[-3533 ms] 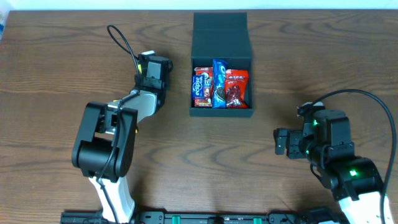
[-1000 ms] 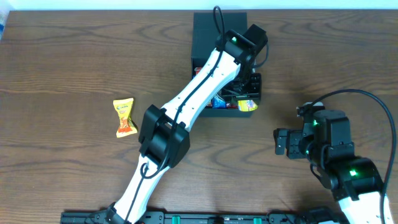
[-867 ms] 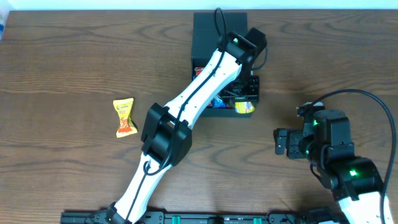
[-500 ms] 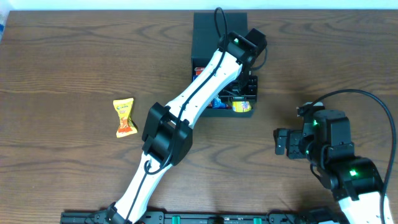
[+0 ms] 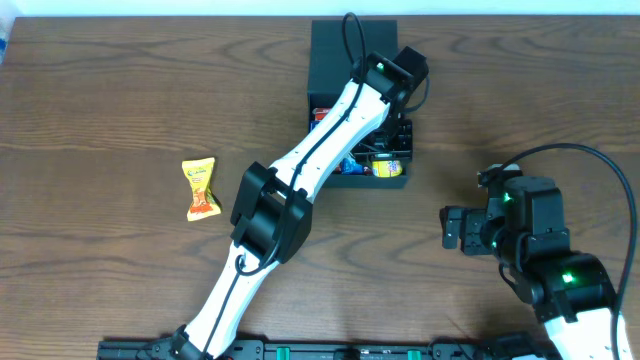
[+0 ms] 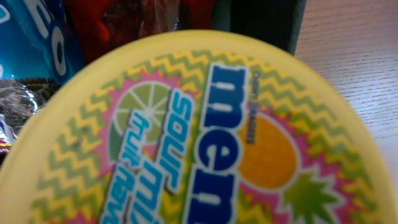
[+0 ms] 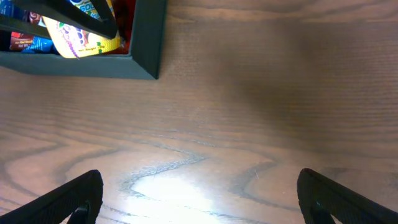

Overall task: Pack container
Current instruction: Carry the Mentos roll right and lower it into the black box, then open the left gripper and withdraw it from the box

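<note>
Left tool (image 5: 390, 158) partly open around yellow candy tub (image 6: 199, 130), over container (image 5: 352, 48)

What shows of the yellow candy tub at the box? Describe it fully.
The yellow candy tub is round, glossy plastic by its look, its top printed with green and yellow zigzags, fruit pictures and blue lettering. It hangs tilted in the left gripper, over the packets at the container's front right corner.
</note>
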You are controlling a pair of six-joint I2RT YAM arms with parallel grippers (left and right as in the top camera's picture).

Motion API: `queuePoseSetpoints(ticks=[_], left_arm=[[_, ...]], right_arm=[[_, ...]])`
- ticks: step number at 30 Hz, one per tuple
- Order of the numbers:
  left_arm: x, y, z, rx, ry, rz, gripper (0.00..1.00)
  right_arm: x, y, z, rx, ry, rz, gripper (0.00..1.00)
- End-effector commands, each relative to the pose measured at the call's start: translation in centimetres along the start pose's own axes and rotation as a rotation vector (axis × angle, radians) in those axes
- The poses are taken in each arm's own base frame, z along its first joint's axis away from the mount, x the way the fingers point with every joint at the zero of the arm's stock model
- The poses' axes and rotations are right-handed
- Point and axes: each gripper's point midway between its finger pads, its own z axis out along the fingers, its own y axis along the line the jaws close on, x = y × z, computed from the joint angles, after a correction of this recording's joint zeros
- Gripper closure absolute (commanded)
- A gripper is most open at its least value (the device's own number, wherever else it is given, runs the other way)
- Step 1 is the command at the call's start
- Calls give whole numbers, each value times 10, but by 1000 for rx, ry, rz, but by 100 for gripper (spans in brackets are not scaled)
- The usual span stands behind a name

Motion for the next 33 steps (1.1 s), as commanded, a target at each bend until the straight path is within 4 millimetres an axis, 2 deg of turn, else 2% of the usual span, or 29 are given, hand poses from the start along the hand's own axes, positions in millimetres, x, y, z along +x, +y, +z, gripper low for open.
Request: queuePoseSetpoints(ticks=[1, 3, 5, 11, 13, 18, 25, 29, 33], left_arm=[[-3, -1, -3, 2, -15, -6, 71], [-4, -1, -3, 3, -16, -6, 67], [-4, -1, -3, 4, -17, -5, 60], [-4, -2, -3, 4, -18, -5, 50], [-4, -2, -3, 4, -18, -4, 42], [-4, -2, -3, 4, -18, -4, 33], [-5, -4, -2, 9, -24, 2, 32], [-4, -5, -2, 10, -24, 4, 19], [-4, -8, -12, 21, -41, 15, 16]], right_arm=[[-2, -1, -1, 1, -6, -7, 1], [-2, -1, -1, 1, -6, -7, 1], [-2, -1, -1, 1, -6, -7, 1], [-2, -1, -1, 1, -6, -7, 1], [-2, -1, -1, 1, -6, -7, 1], [-2, -1, -1, 1, -6, -7, 1], [-2, -1, -1, 1, -6, -7, 1], [-2, -1, -1, 1, -6, -7, 1], [-2, -1, -1, 1, -6, -7, 1]])
